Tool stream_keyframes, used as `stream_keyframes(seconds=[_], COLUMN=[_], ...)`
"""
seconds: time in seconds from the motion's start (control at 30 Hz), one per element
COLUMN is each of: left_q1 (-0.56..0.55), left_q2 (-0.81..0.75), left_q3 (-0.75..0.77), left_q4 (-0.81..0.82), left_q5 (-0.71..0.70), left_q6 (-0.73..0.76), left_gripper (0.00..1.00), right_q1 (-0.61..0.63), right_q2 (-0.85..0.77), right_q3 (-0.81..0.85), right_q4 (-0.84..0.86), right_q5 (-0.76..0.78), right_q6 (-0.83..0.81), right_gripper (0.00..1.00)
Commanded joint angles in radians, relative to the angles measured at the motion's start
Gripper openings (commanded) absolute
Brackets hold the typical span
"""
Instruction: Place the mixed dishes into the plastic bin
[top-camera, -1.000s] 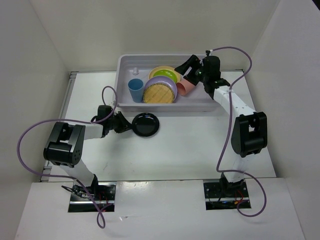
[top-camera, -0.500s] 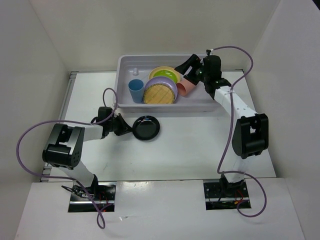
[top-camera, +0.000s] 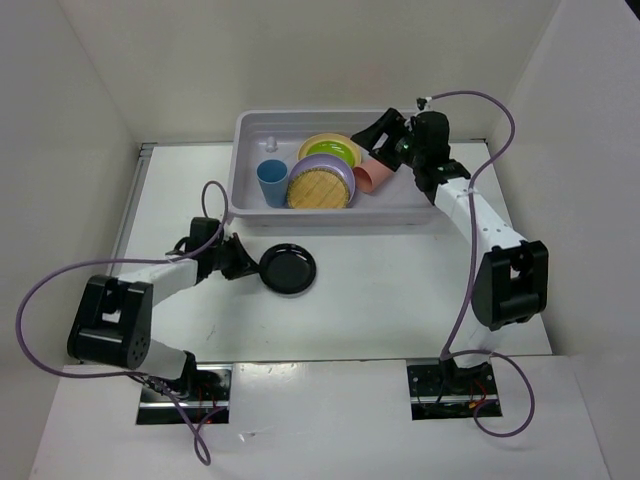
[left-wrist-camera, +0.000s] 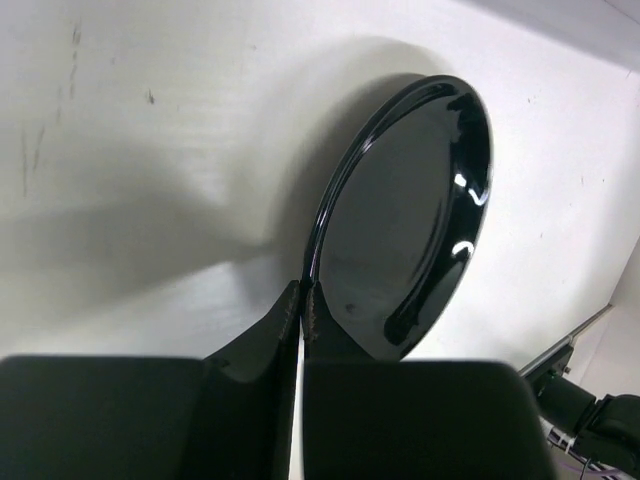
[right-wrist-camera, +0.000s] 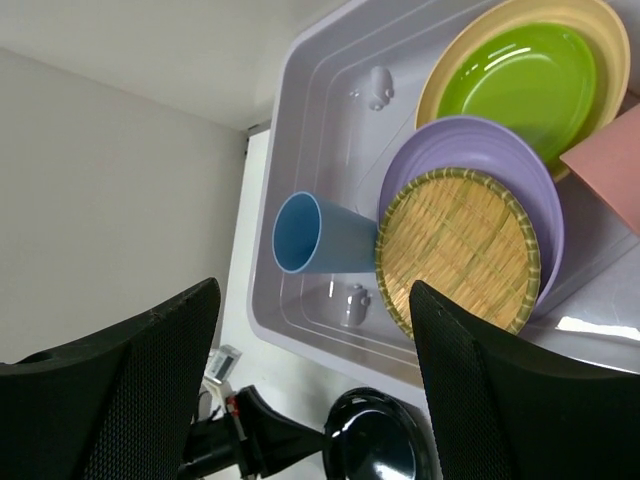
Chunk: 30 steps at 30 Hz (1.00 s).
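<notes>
The plastic bin (top-camera: 250, 205) stands at the back of the table. In it lie the blue cup (top-camera: 270, 180), the tan woven plate (top-camera: 319, 186) on the lavender plate (top-camera: 331, 161), the lime green plate (top-camera: 331, 150) on a pale yellow plate (top-camera: 312, 141), and the salmon-red cup (top-camera: 374, 177). My left gripper (top-camera: 256, 270) is shut on the rim of the glossy black plate (top-camera: 288, 269), in front of the bin. In the left wrist view the plate (left-wrist-camera: 410, 220) is pinched between my fingertips (left-wrist-camera: 290, 300). My right gripper (top-camera: 377, 132) is open and empty over the bin's right part.
White walls close in the table on the left, back and right. A purple cable (top-camera: 215, 195) loops beside the bin's left end. In the right wrist view the bin (right-wrist-camera: 300, 100) shows two small moulded knobs on its floor.
My left gripper has pulled the black plate nearer and a little left, away from the bin. My right gripper has stayed almost still above the bin.
</notes>
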Motion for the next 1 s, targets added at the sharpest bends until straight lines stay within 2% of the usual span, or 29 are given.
stream_keyframes(seconds=[0.0,0.1,0.27,0.53,0.8,0.97], left_q1=[-0.004,-0.004,-0.013,-0.034,-0.056,-0.067], left_q2=[-0.116,-0.224,-0.307,-0.325,-0.171,-0.026], left_q3=[-0.009,0.022,0.153,0.266,0.416,0.537], left_q4=[-0.072,-0.155,-0.314,-0.325,-0.184,-0.115], left_q5=[-0.011,-0.023,0.006,0.080,0.080,0.025], left_q6=[0.034,0.034,0.074,0.065,-0.023,-0.050], left_gripper=[0.00,0.00,0.00,0.00,0.00,0.00], right_q1=[0.019,0.019,0.019,0.019,0.010,0.001], right_q2=[-0.050,-0.070,-0.090,-0.099,-0.167,-0.285], right_q3=[-0.018,-0.029,-0.049,-0.069,-0.115,-0.228], right_q4=[-0.001,-0.001,-0.001,0.008,0.019,0.042], right_q5=[-0.013,-0.013,-0.013,-0.024,-0.024,0.007], right_q6=[-0.019,-0.019,-0.019,-0.009,0.000,0.026], right_gripper=[0.81,0.81,0.81,0.82,0.82,0.82])
